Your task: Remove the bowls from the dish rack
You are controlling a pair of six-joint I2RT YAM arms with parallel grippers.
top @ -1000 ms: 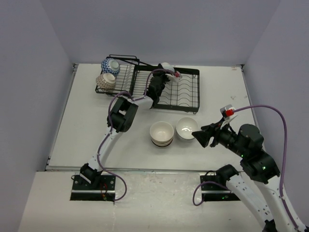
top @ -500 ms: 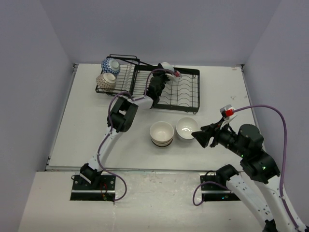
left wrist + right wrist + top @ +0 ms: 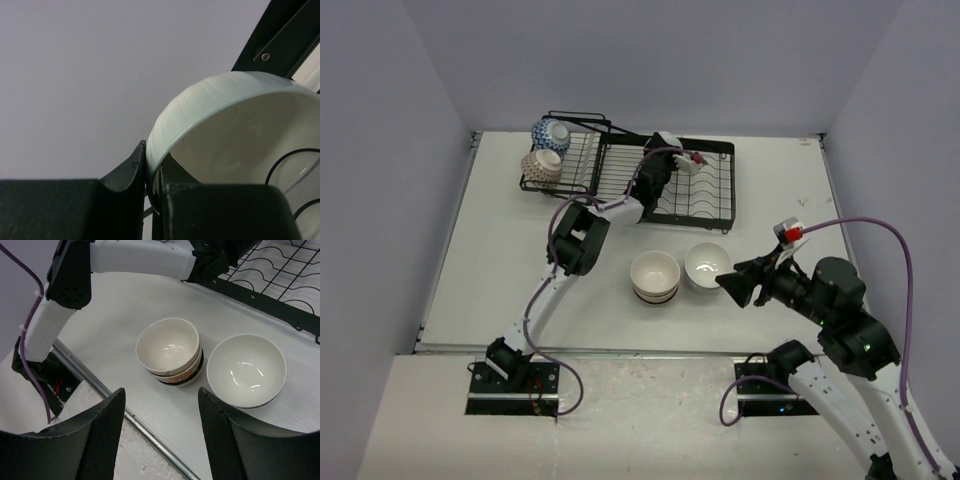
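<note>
The black wire dish rack [image 3: 718, 192] stands at the back of the table. My left gripper [image 3: 663, 157] reaches over its far edge and is shut on the rim of a white bowl [image 3: 225, 125], one finger [image 3: 127, 172] outside the wall and one inside. A blue-and-white bowl [image 3: 549, 133] and a tan bowl [image 3: 541, 165] rest on the rack's smaller left section. In front of the rack, a stack of cream bowls [image 3: 655, 276] and a single white bowl [image 3: 708, 265] sit on the table. My right gripper [image 3: 725, 283] hovers open just right of them, holding nothing.
The left arm's white forearm [image 3: 135, 257] stretches over the table to the left of the stacked bowls [image 3: 170, 351]. A metal strip [image 3: 150, 432] marks the table's near edge. The rack's front rail [image 3: 270, 305] lies close behind the single white bowl [image 3: 246, 370].
The left arm has shifted slightly to the right over the rack, carrying the white bowl with it. The right arm has stayed put.
</note>
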